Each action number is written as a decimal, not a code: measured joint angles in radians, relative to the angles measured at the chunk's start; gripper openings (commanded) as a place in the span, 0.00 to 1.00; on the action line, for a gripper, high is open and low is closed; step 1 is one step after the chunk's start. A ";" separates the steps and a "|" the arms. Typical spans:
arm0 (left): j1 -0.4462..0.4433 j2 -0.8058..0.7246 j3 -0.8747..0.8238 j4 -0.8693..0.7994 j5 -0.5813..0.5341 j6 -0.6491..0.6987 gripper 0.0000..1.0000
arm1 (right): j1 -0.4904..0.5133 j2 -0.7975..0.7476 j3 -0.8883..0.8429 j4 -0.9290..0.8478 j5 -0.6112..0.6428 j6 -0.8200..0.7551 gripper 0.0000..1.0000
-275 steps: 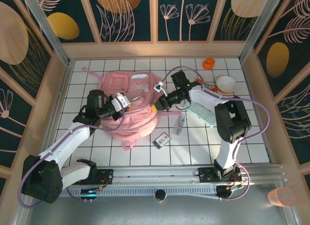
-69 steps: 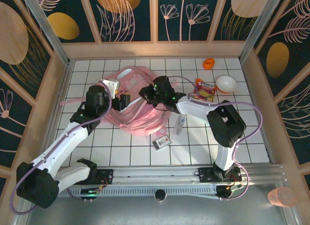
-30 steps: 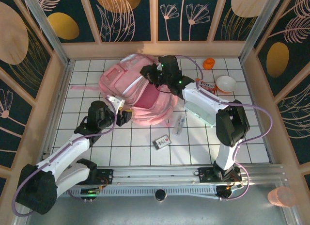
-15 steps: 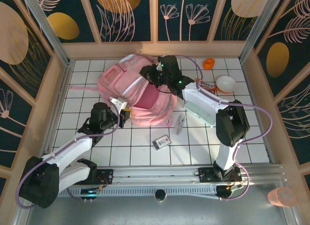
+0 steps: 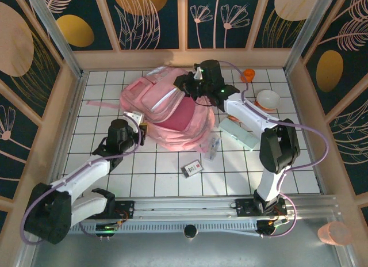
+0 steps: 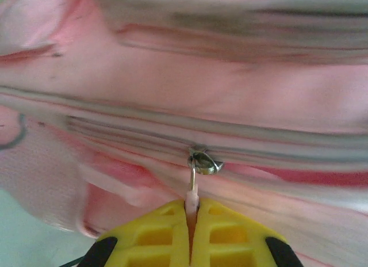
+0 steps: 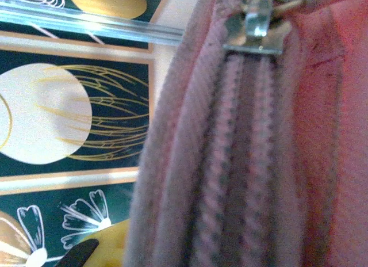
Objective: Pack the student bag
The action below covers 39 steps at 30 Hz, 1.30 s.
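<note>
1. Backpack [image 5: 172, 114] sits upper centre of the worktop [image 5: 287, 163].
2. Left gripper [image 6: 191, 216] closed on the zip pull [image 6: 192, 189]; the zip runs left-right, directly ahead.
3. Right gripper [image 5: 192, 84] clamps the backpack's top edge.

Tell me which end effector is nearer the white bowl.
Right. The right end effector is at the student bag's far edge, left of the white bowl; the left end effector pinches a zipper pull on the bag's near-left side, farther away.
</note>
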<state>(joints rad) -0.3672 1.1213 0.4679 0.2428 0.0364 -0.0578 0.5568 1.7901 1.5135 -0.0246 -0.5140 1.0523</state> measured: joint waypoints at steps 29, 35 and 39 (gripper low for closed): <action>0.210 -0.047 0.229 -0.050 0.295 0.231 0.77 | 0.081 -0.063 -0.233 0.396 0.307 0.212 0.00; 0.202 -0.053 0.267 -0.111 0.376 0.430 0.84 | 0.145 -0.025 -0.247 0.492 0.418 0.256 0.00; 0.136 -0.058 0.285 -0.139 0.361 0.584 0.87 | 0.172 -0.024 -0.264 0.516 0.468 0.268 0.00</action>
<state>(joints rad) -0.2314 1.0637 0.7525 0.1040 0.3977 0.5262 0.7292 1.7664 1.2499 0.4911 -0.0460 1.3201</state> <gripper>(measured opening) 0.855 0.175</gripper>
